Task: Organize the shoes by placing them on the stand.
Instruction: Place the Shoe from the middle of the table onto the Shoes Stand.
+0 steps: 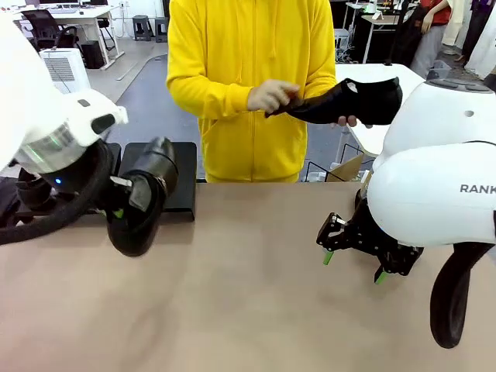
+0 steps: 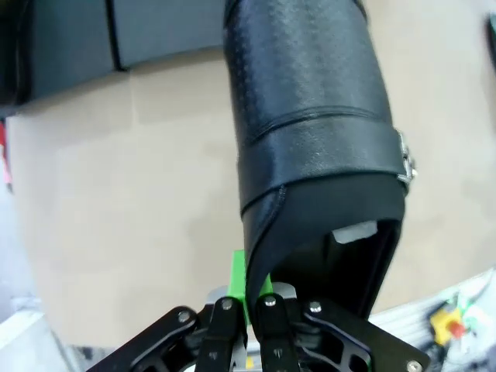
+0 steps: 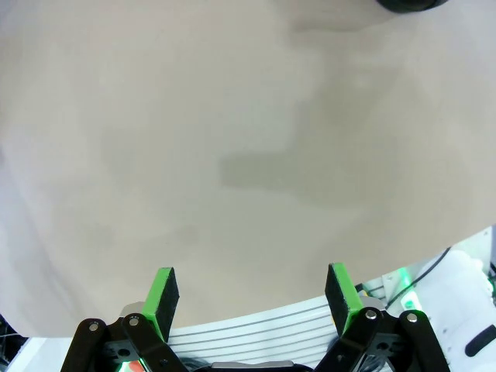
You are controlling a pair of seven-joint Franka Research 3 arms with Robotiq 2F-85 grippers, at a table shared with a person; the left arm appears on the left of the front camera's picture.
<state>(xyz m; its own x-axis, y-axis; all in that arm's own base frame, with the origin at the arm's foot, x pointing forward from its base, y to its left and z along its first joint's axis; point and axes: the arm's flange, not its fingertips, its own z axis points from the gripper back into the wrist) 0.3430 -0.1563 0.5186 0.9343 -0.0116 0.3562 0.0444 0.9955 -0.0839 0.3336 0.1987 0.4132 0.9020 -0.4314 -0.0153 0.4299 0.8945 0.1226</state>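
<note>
Shoe (image 2: 310, 116) clamped in the left gripper (image 2: 249, 298): black leather, fine pebbled grain, soft sheen. There is a small bright metal buckle (image 2: 404, 165) on its strap.
Second shoe (image 1: 353, 101), in the person's hand (image 1: 271, 97): black, smooth, duller finish.
Stand (image 1: 186, 190): black, matt, flat panels.
Table (image 1: 248, 310): beige, smooth, matt, faintly blotched.
Arm shells (image 1: 434, 186): white plastic, glossy.
Right gripper (image 3: 252, 298): black links with bright rivets. The green pads (image 3: 161, 294) are matt.
Person's top (image 1: 240, 54): yellow cloth, soft.

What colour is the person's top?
The person's top is bright yellow. The front view shows it best.
</note>
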